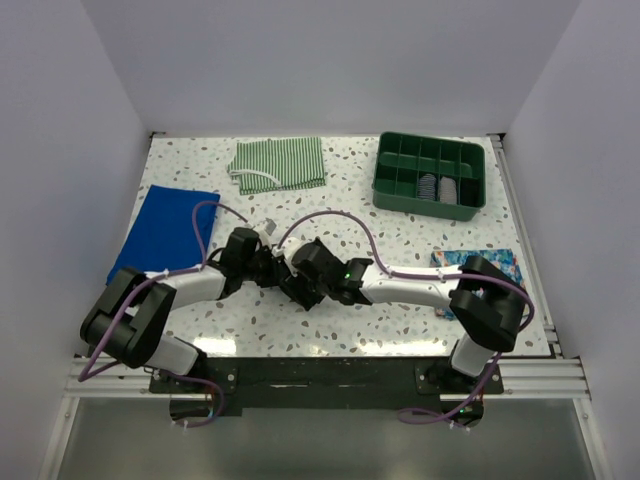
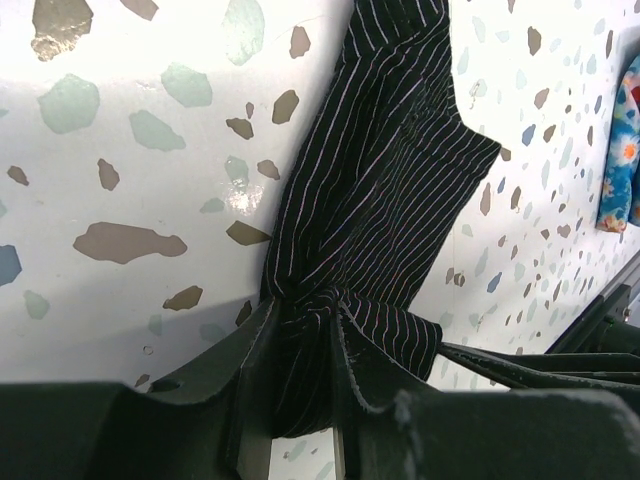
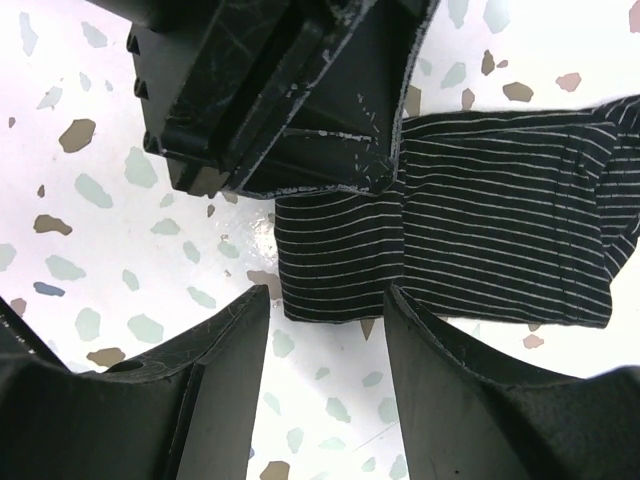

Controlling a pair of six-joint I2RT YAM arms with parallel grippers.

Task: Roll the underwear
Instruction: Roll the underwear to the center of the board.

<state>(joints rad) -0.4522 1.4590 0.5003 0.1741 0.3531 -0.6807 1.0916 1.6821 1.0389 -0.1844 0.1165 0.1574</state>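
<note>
Black pinstriped fabric underwear (image 2: 380,200) is clamped in the left gripper (image 2: 300,330); with the right gripper (image 3: 325,305) open, folds may be lost.

The left claw (image 2: 300,345) pinches the black pinstriped underwear (image 2: 385,200) on the speckled table (image 2: 120,150).

Brightly and evenly lit from above in the top view, with only faint, soft shadows on the desk (image 1: 420,235). Washed out to near white in the upper left of the left wrist view, with a glossy glare patch at centre left. Dark and blurred along the bottom of both wrist views, at the left hand (image 2: 300,345) and right hand (image 3: 325,310). Sharp on the underwear (image 2: 385,200) pinstripes
</note>
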